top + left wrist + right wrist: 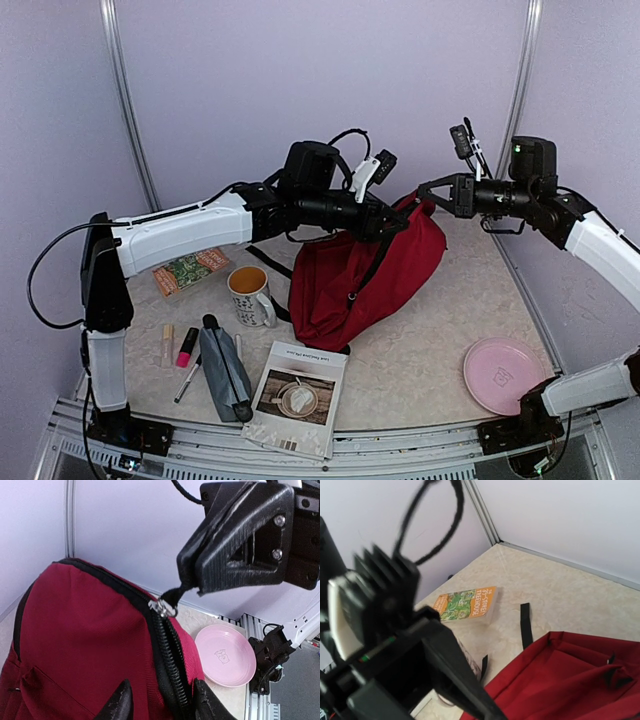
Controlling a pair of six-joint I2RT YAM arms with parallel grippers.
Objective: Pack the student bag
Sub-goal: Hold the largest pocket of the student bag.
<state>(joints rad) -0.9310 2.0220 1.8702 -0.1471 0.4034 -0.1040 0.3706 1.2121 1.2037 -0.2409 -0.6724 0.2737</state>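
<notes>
The dark red student bag (365, 275) lies in the middle of the table with its top edge lifted. It also shows in the left wrist view (85, 645) and the right wrist view (580, 680). My left gripper (388, 224) is part open at the bag's top next to the black zipper (172, 665), with one finger (117, 705) on either side of it. My right gripper (422, 191) is shut on the zipper pull (172, 597) at the bag's top corner; it shows in the left wrist view (192, 582). Its own fingers are hidden in the right wrist view.
An orange book (190, 270) lies at the back left, a mug (250, 295) beside the bag. A grey pencil pouch (225, 372), a pink highlighter (187, 347), a pen (188, 382) and a white booklet (297, 395) lie near the front. A pink plate (503, 373) sits front right.
</notes>
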